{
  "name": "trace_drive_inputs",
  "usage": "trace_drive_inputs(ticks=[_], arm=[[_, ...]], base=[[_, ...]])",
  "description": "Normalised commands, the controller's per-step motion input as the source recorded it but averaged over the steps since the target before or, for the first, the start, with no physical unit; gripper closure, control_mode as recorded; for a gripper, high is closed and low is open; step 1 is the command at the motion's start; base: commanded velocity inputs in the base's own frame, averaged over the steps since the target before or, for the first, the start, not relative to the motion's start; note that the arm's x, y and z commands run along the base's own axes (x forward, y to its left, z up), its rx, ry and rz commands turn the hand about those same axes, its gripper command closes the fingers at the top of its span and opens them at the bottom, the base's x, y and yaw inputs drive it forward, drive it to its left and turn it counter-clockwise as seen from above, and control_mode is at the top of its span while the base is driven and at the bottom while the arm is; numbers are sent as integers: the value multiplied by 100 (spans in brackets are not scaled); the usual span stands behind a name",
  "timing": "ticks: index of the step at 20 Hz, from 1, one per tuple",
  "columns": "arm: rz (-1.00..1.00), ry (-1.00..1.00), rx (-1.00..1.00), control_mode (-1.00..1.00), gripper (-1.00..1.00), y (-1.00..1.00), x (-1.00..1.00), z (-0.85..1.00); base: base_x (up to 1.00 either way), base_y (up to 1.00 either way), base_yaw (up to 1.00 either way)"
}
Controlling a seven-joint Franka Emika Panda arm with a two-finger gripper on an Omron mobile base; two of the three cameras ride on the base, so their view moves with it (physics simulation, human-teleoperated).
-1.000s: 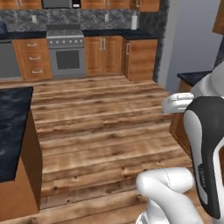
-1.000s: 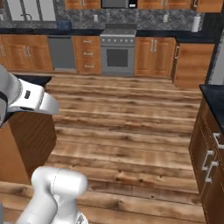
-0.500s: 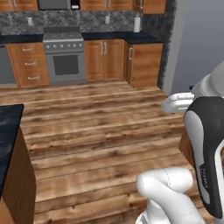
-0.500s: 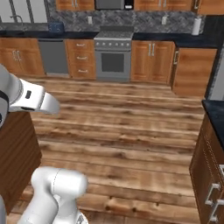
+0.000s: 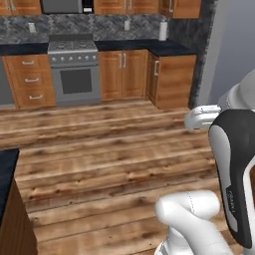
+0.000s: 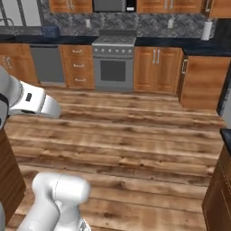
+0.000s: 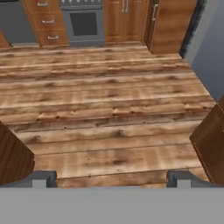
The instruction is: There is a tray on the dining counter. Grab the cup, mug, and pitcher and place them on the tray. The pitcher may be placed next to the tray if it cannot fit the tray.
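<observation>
The tray, cup, mug and pitcher are out of view. In the hand view my gripper is open, its two dark fingertips standing far apart with nothing between them, looking down over bare wooden floor. A black-topped counter corner on a wooden base juts in at the lower left of the left base view; I cannot tell whether it is the dining counter.
A steel oven range stands against the far wall among wooden cabinets, with a paper towel roll on the black countertop. A dishwasher is left of the range. Another black-topped cabinet stands close at the right.
The whole picture has shifted in both base views, so the base has moved: the black counter at the left has slid nearly out of frame. The arm keeps its pose and the gripper stays open.
</observation>
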Motion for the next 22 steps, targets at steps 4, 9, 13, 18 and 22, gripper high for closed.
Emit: trace_drive_inputs(ticks=[4,9,13,18,22], arm=[[0,0,0,100,-100,0,0,0],[0,0,0,100,-100,0,0,0],[0,0,0,100,-100,0,0,0],[0,0,0,100,-100,0,0,0],[0,0,0,100,-100,0,0,0]], base=[[100,-5,0],[100,0,0],[100,0,0],[100,0,1],[100,0,27]])
